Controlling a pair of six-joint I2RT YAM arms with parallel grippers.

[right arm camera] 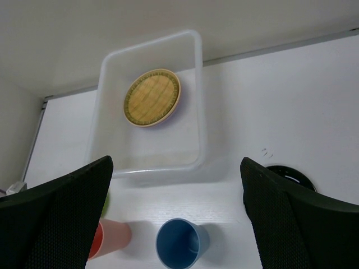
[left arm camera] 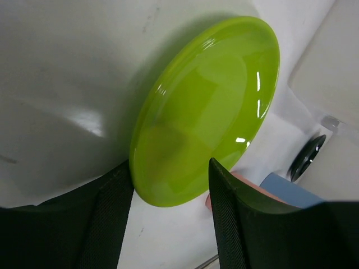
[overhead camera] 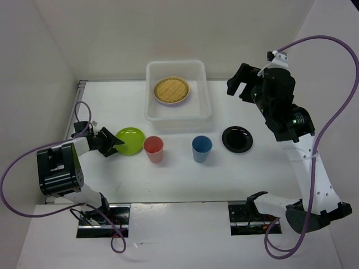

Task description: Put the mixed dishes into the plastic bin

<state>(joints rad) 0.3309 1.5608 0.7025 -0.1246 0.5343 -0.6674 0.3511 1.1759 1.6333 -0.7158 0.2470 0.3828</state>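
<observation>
The translucent white bin (overhead camera: 151,109) stands at the back centre and holds the tan wicker-look plate (overhead camera: 171,89), with a lilac edge showing under it. The lime green plate (overhead camera: 133,140), coral-red cup (overhead camera: 153,149), blue cup (overhead camera: 202,148) and black plate (overhead camera: 236,139) stand in a row on the table. My left gripper (overhead camera: 110,142) is open at the green plate's left edge. In the left wrist view the plate (left arm camera: 213,106) has its near rim between the fingers (left arm camera: 106,218). My right gripper (overhead camera: 243,84) is open and empty, raised right of the bin. It looks down on the bin (right arm camera: 199,101), wicker plate (right arm camera: 152,97) and blue cup (right arm camera: 180,242).
White walls close in the table at the back and left. The table's back edge runs just behind the bin. Purple cables loop beside both arms. The right wrist view also shows the coral cup (right arm camera: 112,237) and the black plate (right arm camera: 289,175).
</observation>
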